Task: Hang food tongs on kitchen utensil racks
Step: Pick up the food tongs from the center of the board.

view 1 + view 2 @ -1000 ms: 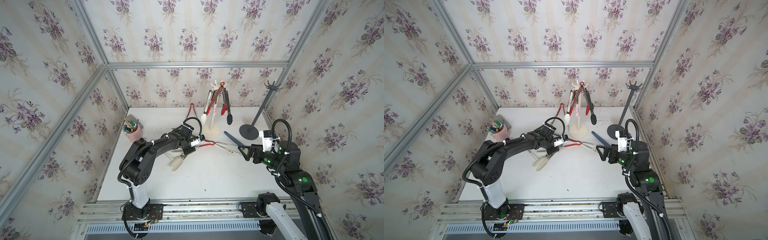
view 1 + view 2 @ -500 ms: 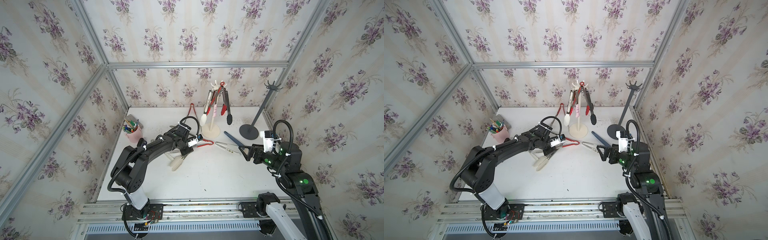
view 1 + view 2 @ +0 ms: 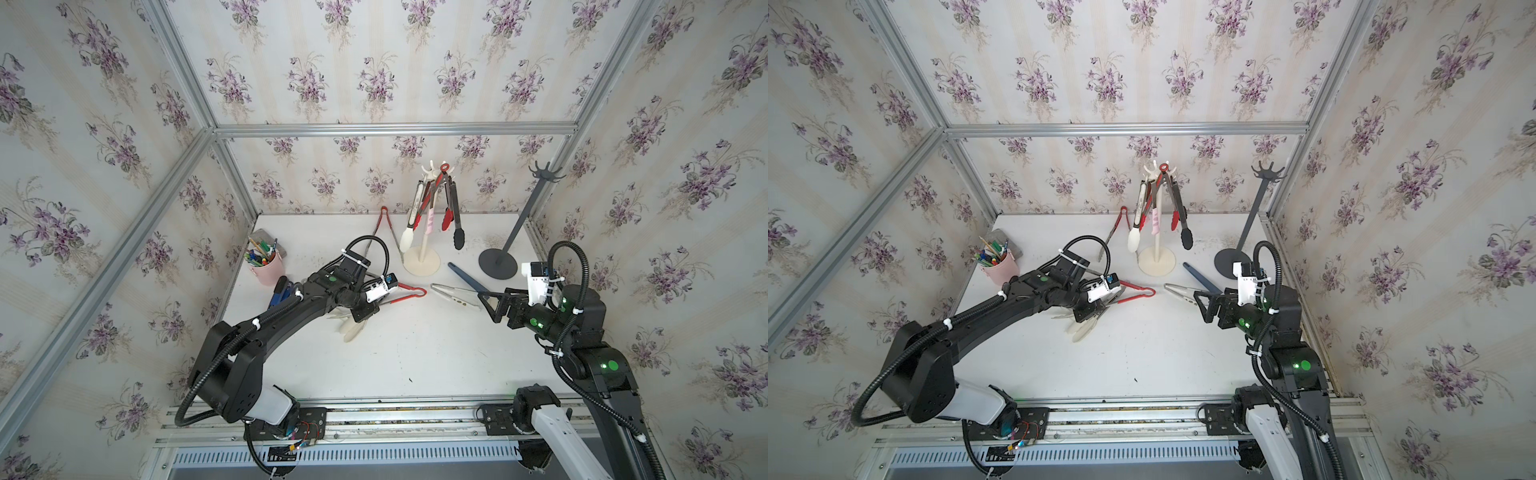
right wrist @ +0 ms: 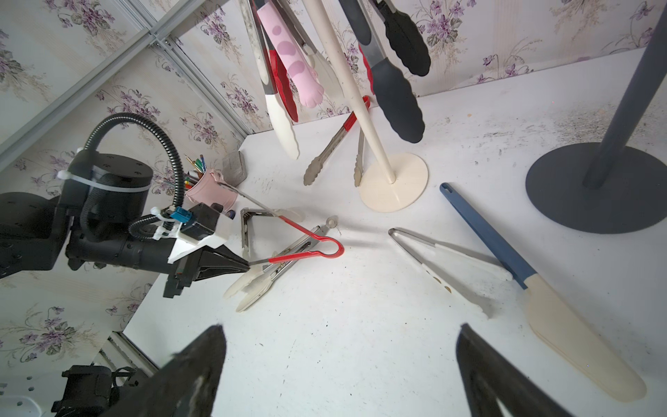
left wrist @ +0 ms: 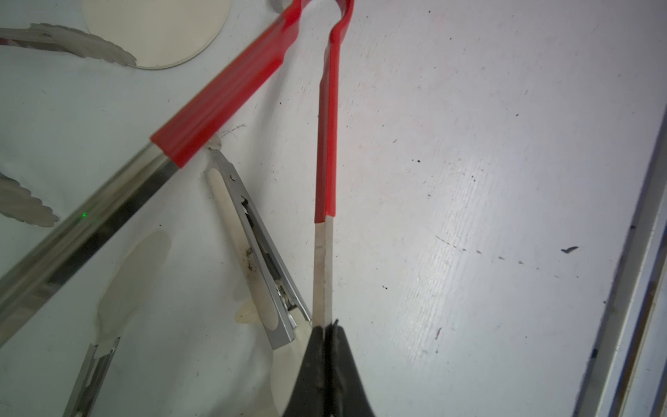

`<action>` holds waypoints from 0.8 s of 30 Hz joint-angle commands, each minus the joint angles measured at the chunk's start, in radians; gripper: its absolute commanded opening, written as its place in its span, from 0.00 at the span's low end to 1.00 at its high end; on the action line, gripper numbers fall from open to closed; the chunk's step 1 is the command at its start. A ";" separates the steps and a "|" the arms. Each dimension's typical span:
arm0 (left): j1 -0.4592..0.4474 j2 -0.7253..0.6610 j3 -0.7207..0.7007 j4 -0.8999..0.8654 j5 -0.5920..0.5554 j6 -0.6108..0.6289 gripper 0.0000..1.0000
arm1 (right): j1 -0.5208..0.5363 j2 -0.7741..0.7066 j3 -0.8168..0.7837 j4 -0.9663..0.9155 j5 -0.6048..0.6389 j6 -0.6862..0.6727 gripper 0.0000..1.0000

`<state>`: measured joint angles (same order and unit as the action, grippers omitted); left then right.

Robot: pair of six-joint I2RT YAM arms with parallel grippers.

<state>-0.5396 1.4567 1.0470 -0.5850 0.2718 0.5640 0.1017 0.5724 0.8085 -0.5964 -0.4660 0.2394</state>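
We judge the job partly done. In a top view the cream-white rack (image 3: 423, 243) stands just above the middle of the frame, and several hung tongs (image 3: 454, 216) dangle from its crown: white-tipped, pink, red and black. The dark grey rack (image 3: 519, 222), at upper right, has bare hooks.

The left gripper (image 5: 326, 330) is pinched tight on one steel arm of the red-handled tongs (image 5: 231, 97). That pair sits at the middle of the frame in both top views, its looped end pointing towards the right arm, low over the table (image 3: 415, 357). The right gripper (image 4: 339, 346) is spread wide and holds nothing.

Not yet hung, as far as we see, are:
- the cream-tipped tongs (image 3: 352, 330) beneath the left gripper
- the white tongs (image 3: 455, 293) right of centre
- a second red pair (image 3: 384, 232) by the back wall
- a folded steel pair (image 4: 249, 227)

A blue spatula (image 4: 494, 240) also lies there. So we reckon more than half remains.
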 commanded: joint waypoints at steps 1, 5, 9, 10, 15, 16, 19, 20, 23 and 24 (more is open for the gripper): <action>0.013 -0.069 -0.012 -0.033 0.090 -0.035 0.00 | 0.001 -0.003 0.006 0.032 -0.013 -0.003 0.98; 0.038 -0.155 -0.018 -0.059 0.160 -0.085 0.00 | 0.000 -0.003 0.006 0.037 -0.024 -0.012 0.98; 0.079 -0.261 -0.018 -0.064 0.236 -0.141 0.00 | 0.000 0.003 0.006 0.048 -0.035 -0.021 0.98; 0.091 -0.284 -0.018 -0.064 0.255 -0.153 0.00 | 0.000 0.004 0.007 0.050 -0.040 -0.020 0.98; 0.167 -0.381 0.012 -0.063 0.348 -0.220 0.00 | 0.000 0.019 0.018 0.064 -0.070 -0.023 0.98; 0.183 -0.390 0.022 -0.062 0.369 -0.228 0.00 | 0.000 0.024 0.022 0.063 -0.075 -0.026 0.98; 0.242 -0.396 0.068 -0.062 0.446 -0.247 0.00 | 0.001 0.044 0.042 0.059 -0.092 -0.034 0.98; 0.268 -0.389 0.086 -0.058 0.477 -0.251 0.00 | 0.000 0.054 0.049 0.059 -0.090 -0.033 0.98; 0.323 -0.335 0.152 -0.048 0.556 -0.245 0.00 | 0.000 0.076 0.071 0.061 -0.071 -0.028 0.98; 0.330 -0.309 0.175 -0.040 0.569 -0.239 0.00 | 0.000 0.083 0.075 0.065 -0.052 -0.024 0.98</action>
<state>-0.2283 1.1107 1.1812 -0.6601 0.7246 0.3286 0.1017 0.6434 0.8688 -0.5591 -0.5350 0.2157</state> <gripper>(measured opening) 0.060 0.979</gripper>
